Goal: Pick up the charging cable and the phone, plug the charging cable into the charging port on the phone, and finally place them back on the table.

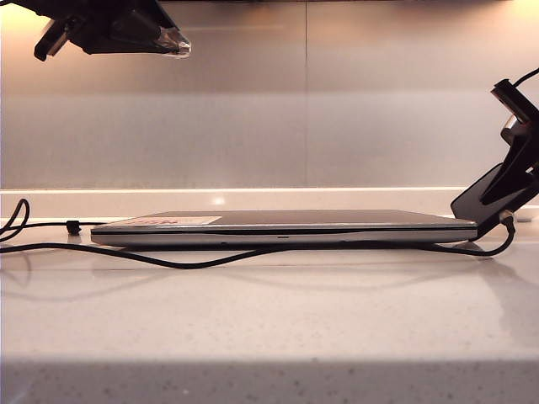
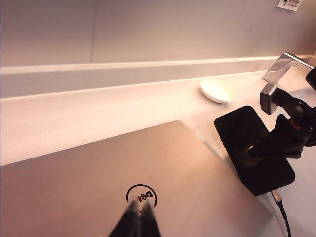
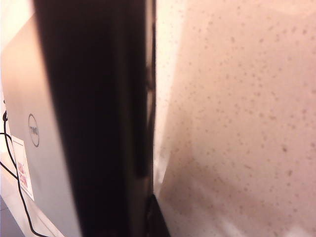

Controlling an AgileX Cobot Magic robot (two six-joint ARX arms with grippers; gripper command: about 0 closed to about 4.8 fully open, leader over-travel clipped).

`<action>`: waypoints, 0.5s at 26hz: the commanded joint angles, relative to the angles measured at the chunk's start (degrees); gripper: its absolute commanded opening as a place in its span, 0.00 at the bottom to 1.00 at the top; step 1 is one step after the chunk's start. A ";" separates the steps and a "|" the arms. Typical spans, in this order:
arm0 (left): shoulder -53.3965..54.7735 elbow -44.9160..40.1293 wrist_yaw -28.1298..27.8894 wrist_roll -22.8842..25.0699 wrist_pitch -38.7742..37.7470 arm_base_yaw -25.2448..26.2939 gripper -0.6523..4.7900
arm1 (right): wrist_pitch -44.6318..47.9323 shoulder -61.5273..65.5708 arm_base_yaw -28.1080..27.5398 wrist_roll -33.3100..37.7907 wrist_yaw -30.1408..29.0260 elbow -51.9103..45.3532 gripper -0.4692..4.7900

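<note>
The phone point(image 1: 476, 200), a black slab, hangs tilted just past the laptop's right end, and my right gripper point(image 1: 515, 172) is shut on it. In the left wrist view the same phone point(image 2: 237, 128) has the charging cable's silvery plug point(image 2: 276, 196) at its lower short edge, seemingly seated in the charging port. The black charging cable point(image 1: 210, 259) trails along the table point(image 1: 269, 320) in front of the laptop. In the right wrist view the phone point(image 3: 94, 118) fills the middle. My left gripper point(image 1: 173, 42) hovers high at the upper left, its fingers point(image 2: 139, 210) shut and holding nothing.
A closed silver-grey laptop point(image 1: 286, 225) with a pale sticker lies across the table, under my left gripper. A white dish point(image 2: 217, 91) stands near the back wall. Loose cable loops point(image 1: 13, 220) lie at the far left.
</note>
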 commanded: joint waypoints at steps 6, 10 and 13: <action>-0.98 0.24 0.22 0.04 -0.13 -0.02 0.11 | -1.68 -1.62 0.11 -0.83 7.85 0.50 0.56; -3.32 0.26 0.24 0.33 -1.44 0.00 0.11 | -7.10 -4.92 0.11 -2.73 15.72 4.09 0.56; -5.99 0.26 0.22 0.46 -4.55 0.02 0.11 | -9.75 -9.33 0.13 -2.73 18.95 6.71 0.50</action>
